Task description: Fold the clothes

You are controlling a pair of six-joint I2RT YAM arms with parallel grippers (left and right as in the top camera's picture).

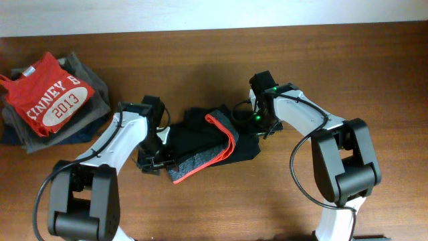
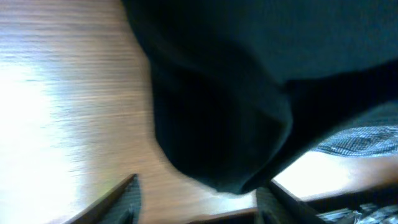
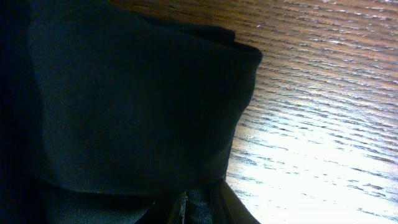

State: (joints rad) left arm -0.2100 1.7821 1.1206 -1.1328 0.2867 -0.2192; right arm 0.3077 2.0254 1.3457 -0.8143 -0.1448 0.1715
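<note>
The black soft-fabric trousers (image 1: 200, 137), grey waistband edged red, lie bunched. At their left edge the left gripper (image 2: 199, 202) stands spread — the right gripper (image 3: 202, 211) stands slightly open at their right edge.

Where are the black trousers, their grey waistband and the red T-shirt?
black trousers (image 1: 197, 132): overhead view, on the bunched black fabric.
grey waistband (image 1: 199, 162): overhead view, on the grey strip beside the red-orange edge.
red T-shirt (image 1: 59, 110): overhead view, on its white oval print.
</note>
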